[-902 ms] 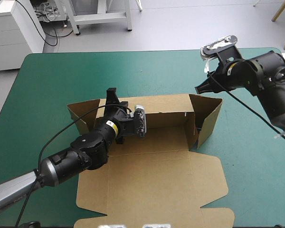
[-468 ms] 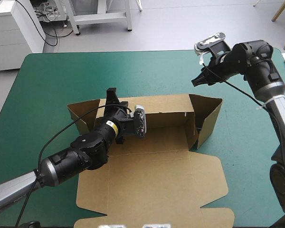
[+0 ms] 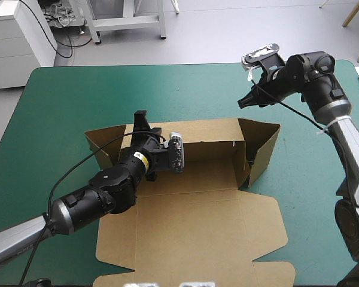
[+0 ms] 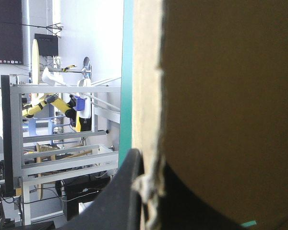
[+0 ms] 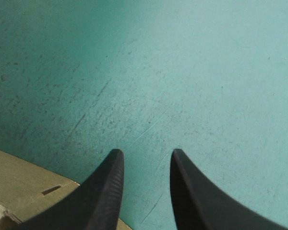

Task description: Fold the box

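— Brown board first: where does it lie?
— The box sits at the middle of the teal-green worktop. Its long far wall stands upright. A flap at each end of that wall is raised and angled. The wide panel with tabs lies flat on the box's near side.
— And the left jaws?
— At the box's far wall, near its left end, clamped on that wall. In the left wrist view one black finger presses against the board's ragged edge. The other finger shows dark against the board, which fills most of that view.
— The right jaws?
— Apart from the box, raised over bare worktop beyond its far right corner, touching nothing. In the right wrist view the two black fingers stand a narrow gap apart, with nothing between them. A corner of the box shows just beside one of them.
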